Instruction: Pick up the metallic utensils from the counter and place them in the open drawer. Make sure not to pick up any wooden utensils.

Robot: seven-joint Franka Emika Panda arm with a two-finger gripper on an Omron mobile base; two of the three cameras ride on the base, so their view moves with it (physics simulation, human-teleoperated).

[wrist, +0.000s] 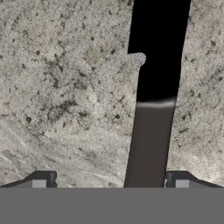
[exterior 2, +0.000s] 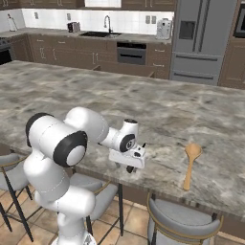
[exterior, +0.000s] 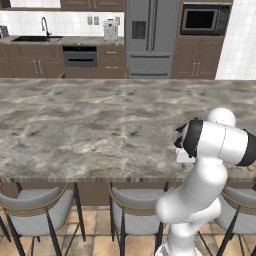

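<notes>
A slim black knife (wrist: 156,65), one of the metallic utensils, lies on the grey-brown marbled counter (wrist: 65,96). In the hand view it runs from the top down between my fingertips (wrist: 43,179). My gripper (wrist: 110,180) is open, just above the knife, one finger on each side with a wide gap on the left but almost none on the right. From the right base view the gripper (exterior 2: 130,165) points down at the counter (exterior 2: 191,115) close to its front edge. The tan wooden spoon (exterior 2: 191,165) lies to the gripper's right, apart from it. The open drawer is out of view.
Grey bar stools (exterior: 35,207) stand under the counter's (exterior: 100,125) front edge. Behind the island are dark cabinets, an oven (exterior: 80,56), a sink (exterior 2: 100,33) and a steel fridge (exterior: 151,37).
</notes>
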